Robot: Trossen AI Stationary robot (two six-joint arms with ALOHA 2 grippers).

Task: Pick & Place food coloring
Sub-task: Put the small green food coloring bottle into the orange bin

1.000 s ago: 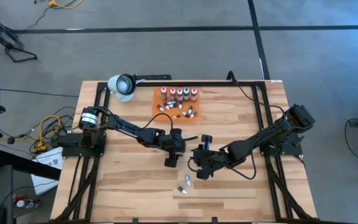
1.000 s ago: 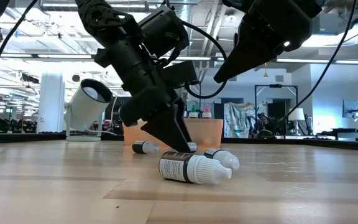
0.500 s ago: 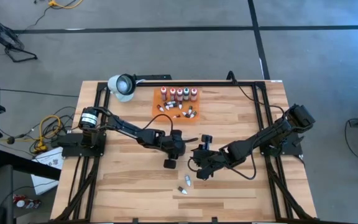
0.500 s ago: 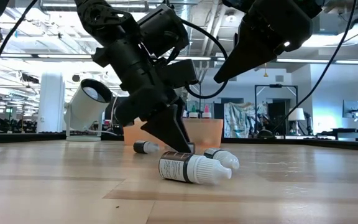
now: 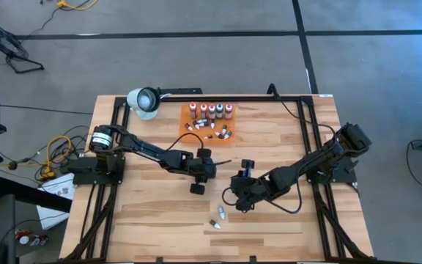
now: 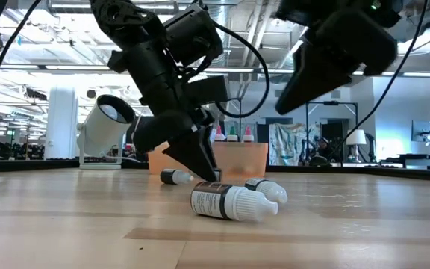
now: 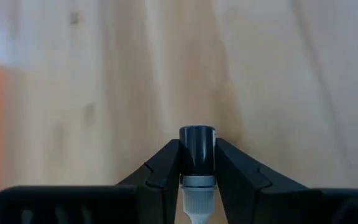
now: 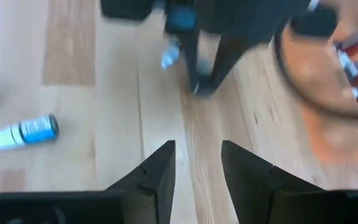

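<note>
Dark vial [image 7: 197, 152] pinched in left tool [image 7: 197, 163]; label unreadable. Right tool [image 8: 197, 163] parted, holding nothing.

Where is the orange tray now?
In the high view, the orange tray lies at the table's far edge, near the middle, right of the white lamp.

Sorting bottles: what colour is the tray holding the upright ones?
Orange: the flat rectangular tray; clearest in the high view.
</note>
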